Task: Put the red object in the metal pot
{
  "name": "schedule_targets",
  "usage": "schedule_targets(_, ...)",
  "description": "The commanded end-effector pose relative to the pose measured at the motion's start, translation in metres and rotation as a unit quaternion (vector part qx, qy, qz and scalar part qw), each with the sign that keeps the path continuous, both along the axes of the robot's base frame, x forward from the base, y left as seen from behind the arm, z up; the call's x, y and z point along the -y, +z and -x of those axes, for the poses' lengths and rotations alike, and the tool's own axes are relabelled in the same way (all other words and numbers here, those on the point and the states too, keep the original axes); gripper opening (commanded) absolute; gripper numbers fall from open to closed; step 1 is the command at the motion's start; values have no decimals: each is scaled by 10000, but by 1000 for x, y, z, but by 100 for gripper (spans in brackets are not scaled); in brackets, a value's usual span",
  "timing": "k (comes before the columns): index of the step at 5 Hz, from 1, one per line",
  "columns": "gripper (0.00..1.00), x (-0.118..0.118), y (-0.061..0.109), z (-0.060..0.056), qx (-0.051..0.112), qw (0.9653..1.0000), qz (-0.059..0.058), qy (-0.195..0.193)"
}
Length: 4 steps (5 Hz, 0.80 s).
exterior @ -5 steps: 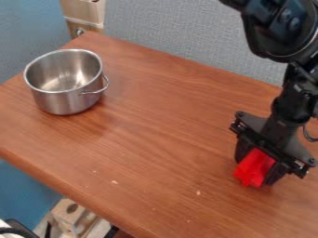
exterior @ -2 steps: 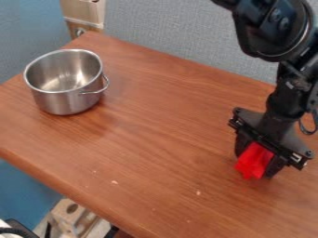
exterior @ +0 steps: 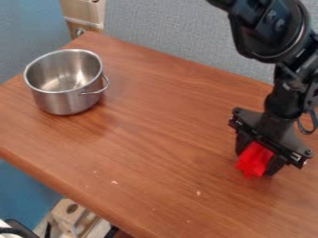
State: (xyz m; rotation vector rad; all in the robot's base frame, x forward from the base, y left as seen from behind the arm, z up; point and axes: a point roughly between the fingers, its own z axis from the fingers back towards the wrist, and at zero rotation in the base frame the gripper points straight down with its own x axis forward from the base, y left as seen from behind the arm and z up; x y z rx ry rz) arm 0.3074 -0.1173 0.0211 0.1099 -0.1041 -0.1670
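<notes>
Broadly, a brown wooden table (exterior: 149,130) with a smooth, grained top fills most of the view, its front edge running diagonally below the gripper. Above the gripper rises the black robot arm (exterior: 276,37), bulky and rounded at its upper joints, narrowing toward the wrist. Well apart from the gripper, far off to its left near the table's back corner, stands the metal pot (exterior: 65,81): round, straight-sided, shiny silver steel with a rolled rim and a small side handle facing the gripper; its inside shows only bare metal. The gripper (exterior: 261,153) itself is black and angular, pointing down at the tabletop near the right edge, its jaws clamped on the red object (exterior: 256,162), a bright red plastic block whose lower end sits at the wood.
</notes>
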Motion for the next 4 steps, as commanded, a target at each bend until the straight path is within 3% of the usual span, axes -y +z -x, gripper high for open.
schedule_targets(1, 0, -7, -28, 14, -346, 9993, -119, 26)
schedule_targets(3, 0, -7, -39, 21, -431, 9990, -116, -16)
schedule_targets(4, 0, -8, -33, 22, -415, 9991, -57, 24)
